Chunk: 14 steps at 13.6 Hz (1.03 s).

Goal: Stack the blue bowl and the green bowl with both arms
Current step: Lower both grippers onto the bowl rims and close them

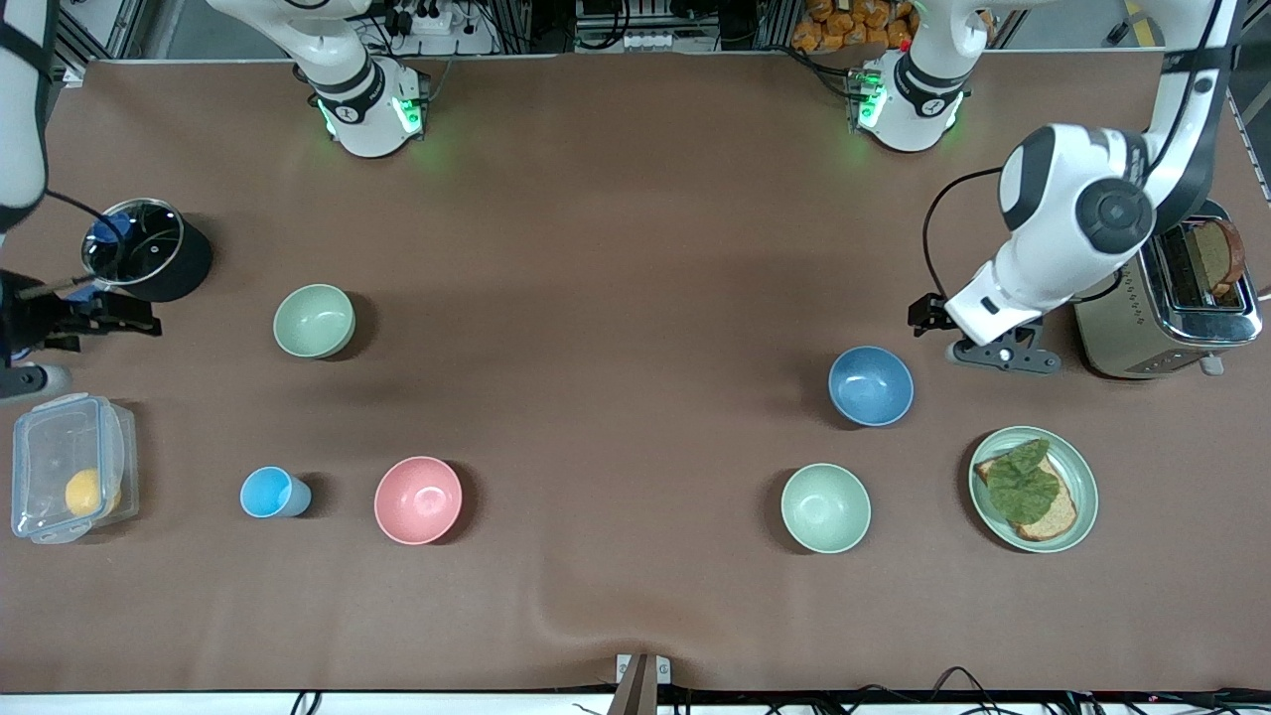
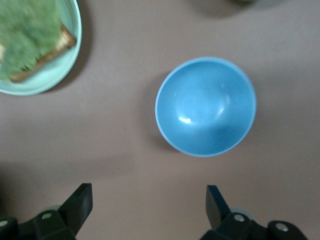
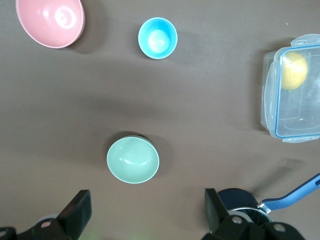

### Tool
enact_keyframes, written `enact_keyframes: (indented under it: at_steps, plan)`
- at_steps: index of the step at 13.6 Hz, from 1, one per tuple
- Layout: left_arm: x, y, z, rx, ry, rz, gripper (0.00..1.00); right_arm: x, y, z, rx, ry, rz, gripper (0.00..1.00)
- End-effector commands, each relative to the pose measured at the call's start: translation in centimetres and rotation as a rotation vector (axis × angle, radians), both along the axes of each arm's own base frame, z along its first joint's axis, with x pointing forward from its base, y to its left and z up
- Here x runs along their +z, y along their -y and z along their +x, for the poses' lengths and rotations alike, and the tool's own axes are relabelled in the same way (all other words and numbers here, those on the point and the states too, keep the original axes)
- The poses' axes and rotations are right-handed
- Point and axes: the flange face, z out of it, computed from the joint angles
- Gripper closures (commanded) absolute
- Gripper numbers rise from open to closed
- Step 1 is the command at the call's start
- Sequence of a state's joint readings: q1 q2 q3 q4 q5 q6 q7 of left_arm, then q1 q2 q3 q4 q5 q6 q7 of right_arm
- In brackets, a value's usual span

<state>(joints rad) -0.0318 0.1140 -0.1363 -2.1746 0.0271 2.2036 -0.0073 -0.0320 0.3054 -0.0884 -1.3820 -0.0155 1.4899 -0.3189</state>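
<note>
The blue bowl [image 1: 871,385] stands upright and empty toward the left arm's end of the table, and it also shows in the left wrist view [image 2: 206,106]. My left gripper [image 1: 998,355] [image 2: 149,202] is open and empty, up over bare table between the blue bowl and the toaster. The sage green bowl [image 1: 314,321] stands upright and empty toward the right arm's end, and it also shows in the right wrist view [image 3: 132,160]. My right gripper [image 1: 119,320] [image 3: 146,207] is open and empty, over the table beside the black pot, apart from the green bowl.
A paler mint bowl [image 1: 825,507] and a mint plate with a sandwich [image 1: 1082,477] lie nearer the front camera than the blue bowl. A toaster [image 1: 1172,308], a black lidded pot [image 1: 144,248], a pink bowl [image 1: 418,500], a light-blue cup [image 1: 270,493] and a clear box [image 1: 70,467] also stand on the table.
</note>
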Motion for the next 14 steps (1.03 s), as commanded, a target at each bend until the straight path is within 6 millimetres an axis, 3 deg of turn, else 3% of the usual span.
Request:
enact_keyframes:
  at_steps: [1,3,5,7,9,11,14]
  plan:
    - [-3.7,0.2,0.6,-0.035,-0.033,0.074,0.0,-2.6,2.2,0.0,-0.038,-0.04,0.041,0.0]
    - [-5.6,0.1,0.7,-0.038,-0.059,0.11,0.0,-6.7,3.4,-0.5,-0.097,-0.054,0.121,0.0]
    - [-5.8,-0.6,1.4,-0.015,-0.057,0.106,0.0,-9.8,3.5,-1.6,-0.23,-0.092,0.145,0.0]
    - [-6.8,-0.4,2.8,0.009,-0.065,0.097,0.0,-11.1,2.3,-2.0,-0.317,-0.135,0.122,0.0]
    - [-6.0,-0.5,4.0,0.022,-0.069,0.107,0.0,-13.0,1.8,-2.5,-0.32,-0.148,0.119,0.0]
    - [-5.4,-2.3,5.6,0.081,-0.1,0.099,0.0,-15.0,1.2,-4.1,-0.322,-0.115,0.116,0.0]
    - [-6.9,-2.5,5.5,0.09,-0.134,0.087,0.0,-18.8,0.4,-6.4,-0.316,-0.051,0.109,0.0]
